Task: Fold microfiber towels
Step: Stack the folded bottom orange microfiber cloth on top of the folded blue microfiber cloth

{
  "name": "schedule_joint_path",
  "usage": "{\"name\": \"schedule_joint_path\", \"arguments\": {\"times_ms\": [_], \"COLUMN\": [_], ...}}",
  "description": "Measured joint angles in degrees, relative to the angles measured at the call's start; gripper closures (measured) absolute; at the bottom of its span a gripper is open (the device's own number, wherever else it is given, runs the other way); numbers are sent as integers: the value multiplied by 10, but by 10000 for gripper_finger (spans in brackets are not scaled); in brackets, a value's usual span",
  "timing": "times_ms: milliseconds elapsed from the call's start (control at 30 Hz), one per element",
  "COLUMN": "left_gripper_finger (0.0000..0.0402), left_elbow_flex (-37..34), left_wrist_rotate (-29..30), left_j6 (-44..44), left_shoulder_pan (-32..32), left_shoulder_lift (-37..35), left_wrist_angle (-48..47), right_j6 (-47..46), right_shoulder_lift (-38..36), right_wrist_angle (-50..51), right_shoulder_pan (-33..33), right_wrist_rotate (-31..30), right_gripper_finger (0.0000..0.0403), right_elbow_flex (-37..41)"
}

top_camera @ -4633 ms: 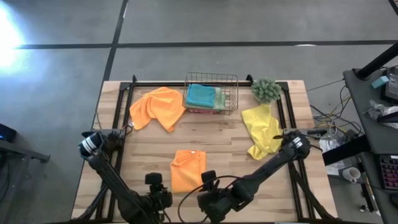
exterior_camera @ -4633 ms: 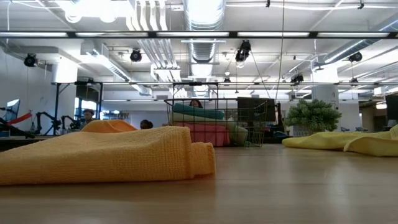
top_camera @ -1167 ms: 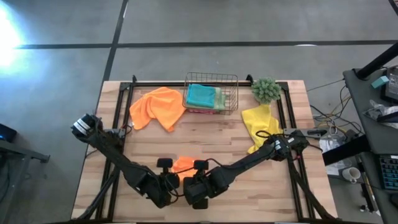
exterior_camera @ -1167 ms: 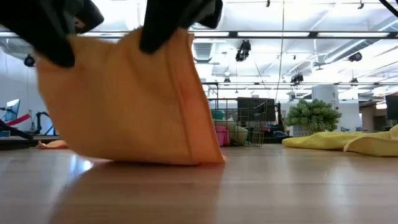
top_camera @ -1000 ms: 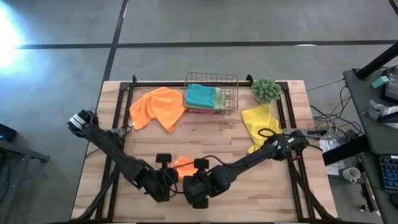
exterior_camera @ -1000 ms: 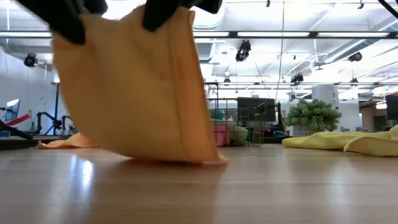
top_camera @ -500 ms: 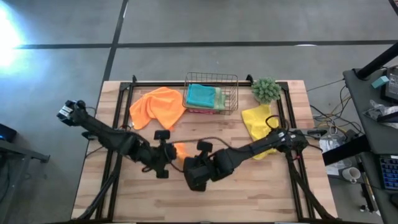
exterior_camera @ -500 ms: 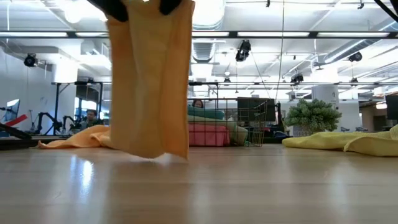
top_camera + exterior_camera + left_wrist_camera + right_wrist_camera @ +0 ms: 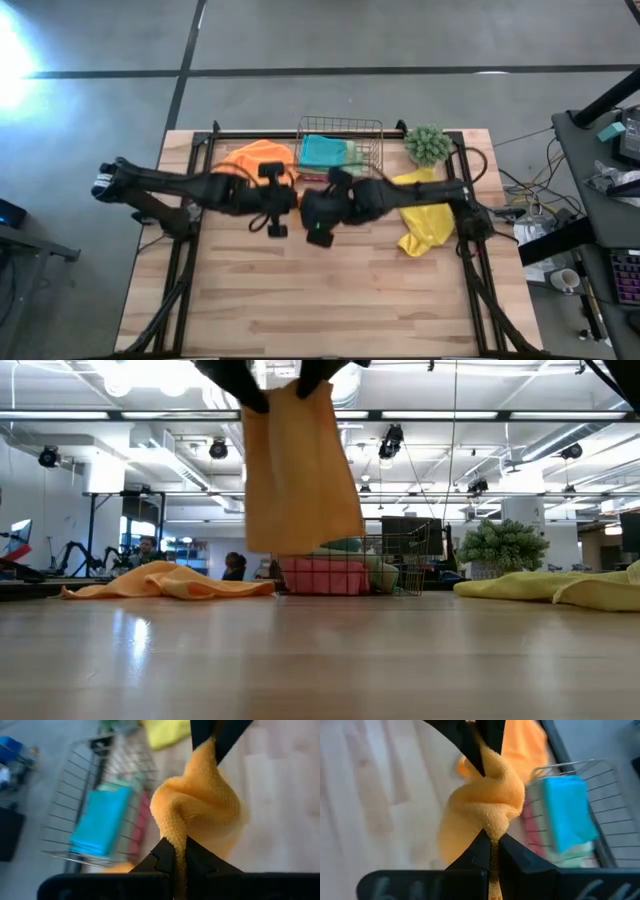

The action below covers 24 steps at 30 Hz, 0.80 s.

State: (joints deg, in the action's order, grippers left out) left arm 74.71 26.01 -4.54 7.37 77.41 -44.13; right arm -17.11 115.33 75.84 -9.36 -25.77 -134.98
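Note:
A folded orange towel [image 9: 300, 470] hangs in the air in front of the copper wire basket [image 9: 340, 150], clear of the table. My left gripper [image 9: 176, 851] and my right gripper [image 9: 491, 845] are both shut on its top edge, close together and facing each other. The basket holds a teal towel [image 9: 322, 152] on top of other folded ones. A second orange towel [image 9: 250, 155] lies crumpled left of the basket, and a yellow towel [image 9: 425, 215] lies crumpled at the right. My left gripper pinches the towel's upper edge at its left end [image 9: 177, 837] between its two fingers, slanting down from the table's left. Several layers are bunched there. The towel hangs below, clear of the table. My right gripper pinches the same upper edge at its right end [image 9: 492, 831] between its two fingers, slanting down from the table's right. The cloth bulges in a thick fold between the two grippers. The rest hangs slack below.
A small green fuzzy plant [image 9: 427, 145] stands right of the basket at the far edge. Bare wood [image 9: 320, 300] fills the near half of the table. Both arms stretch across the middle of the table.
Both grippers have gone up and toward the table's far edge, staying shut on the folded orange towel. Its lower edge, which dragged on the table a second ago, has lifted clear. It now hangs narrower in front of the basket.

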Motion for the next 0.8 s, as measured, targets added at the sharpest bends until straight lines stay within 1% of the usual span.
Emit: {"name": "schedule_joint_path", "arguments": {"times_ms": [100,433,533,600,800], "left_gripper_finger": [400,400,400,400,400], "left_elbow_flex": [26,99,118,129,169], "left_wrist_rotate": [0,-7,-31,-45,-48], "left_j6": [-54,-197,-223,-239,-278], "left_shoulder_pan": [-44,-196,-229,-244,-280], "left_shoulder_lift": [0,16,31,46,113], "left_wrist_angle": [2,68,96,109,110], "right_j6": [25,129,168,195,225], "right_shoulder_lift": [-19,-70,-71,-67,-58], "right_wrist_angle": [-1,-21,-43,-59,-61], "right_shoulder_pan": [28,136,168,186,240], "right_wrist_rotate": [0,-15,-12,1,7], "right_gripper_finger": [394,394,394,394,394], "right_elbow_flex": [0,0,0,0,0]}}
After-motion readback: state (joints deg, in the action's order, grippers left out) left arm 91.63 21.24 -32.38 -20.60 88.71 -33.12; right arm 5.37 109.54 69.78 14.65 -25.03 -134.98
